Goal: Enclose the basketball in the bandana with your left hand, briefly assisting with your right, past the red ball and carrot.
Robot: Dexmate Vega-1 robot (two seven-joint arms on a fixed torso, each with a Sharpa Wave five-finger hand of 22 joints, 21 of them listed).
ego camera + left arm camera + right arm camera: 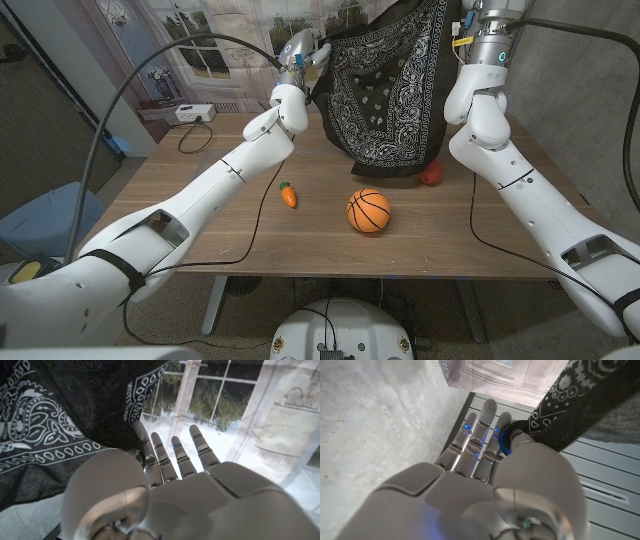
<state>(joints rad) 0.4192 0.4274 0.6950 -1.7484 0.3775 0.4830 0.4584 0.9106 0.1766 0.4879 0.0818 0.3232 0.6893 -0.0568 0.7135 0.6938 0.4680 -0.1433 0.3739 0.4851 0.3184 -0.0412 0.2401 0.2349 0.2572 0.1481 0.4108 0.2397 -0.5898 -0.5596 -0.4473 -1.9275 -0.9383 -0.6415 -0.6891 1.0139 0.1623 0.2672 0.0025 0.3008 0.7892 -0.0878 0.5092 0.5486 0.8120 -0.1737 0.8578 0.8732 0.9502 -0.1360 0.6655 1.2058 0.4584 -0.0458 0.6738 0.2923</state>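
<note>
- Matt black cloth bandana [388, 85], white paisley print
- Wood-grain table [250, 235], satin finish
- Glossy white plastic arm shells
- Pebbled orange basketball [368, 211]

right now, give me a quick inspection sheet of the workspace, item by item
surface: wooden table, bare around the items.
job's things: black bandana held up, hanging spread between both hands, lower edge near the table; basketball on the table in front of it, uncovered; carrot to its left; red ball partly behind the cloth's edge.
clutter: white power strip at the far left corner.
hands: left hand holds one upper corner; right hand pinches the other.
cables: black cables across the table and along both arms.
surroundings: window-print backdrop.
</note>
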